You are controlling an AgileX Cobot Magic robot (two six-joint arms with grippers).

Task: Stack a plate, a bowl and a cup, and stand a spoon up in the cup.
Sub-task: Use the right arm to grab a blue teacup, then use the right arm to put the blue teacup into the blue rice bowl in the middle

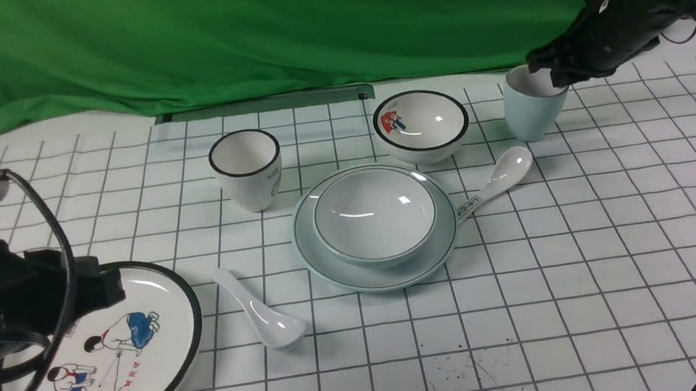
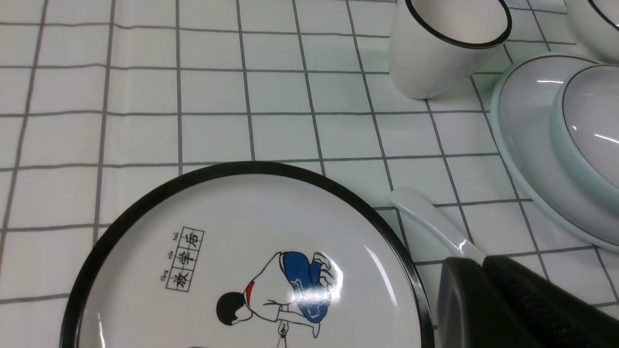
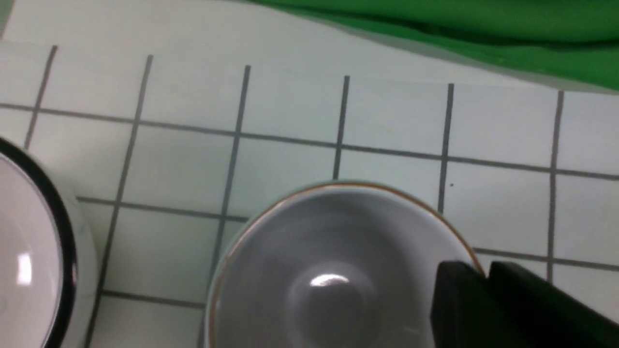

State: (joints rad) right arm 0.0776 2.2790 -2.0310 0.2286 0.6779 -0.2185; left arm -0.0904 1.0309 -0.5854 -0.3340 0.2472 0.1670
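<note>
Pale blue cup (image 1: 534,103), its rim clamped by the right pincer (image 3: 486,275); the fingertips cover part of that rim. Away from that pincer, the bowl (image 1: 375,215) sits on the plate (image 1: 323,261), hiding its middle. The left pincer (image 2: 483,263) is closed.

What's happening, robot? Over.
Right hand pinching cup's rim. Left hand shut, empty. Bowl on plate. Spoon waiting on table. Over.

I see the pale blue-green plate (image 1: 322,252) flat on the surface, the matching wide bowl (image 1: 375,214) upright on it, the handleless pale blue cup (image 1: 533,105) well apart, and the plain white spoon (image 1: 264,311) lying down.
</note>
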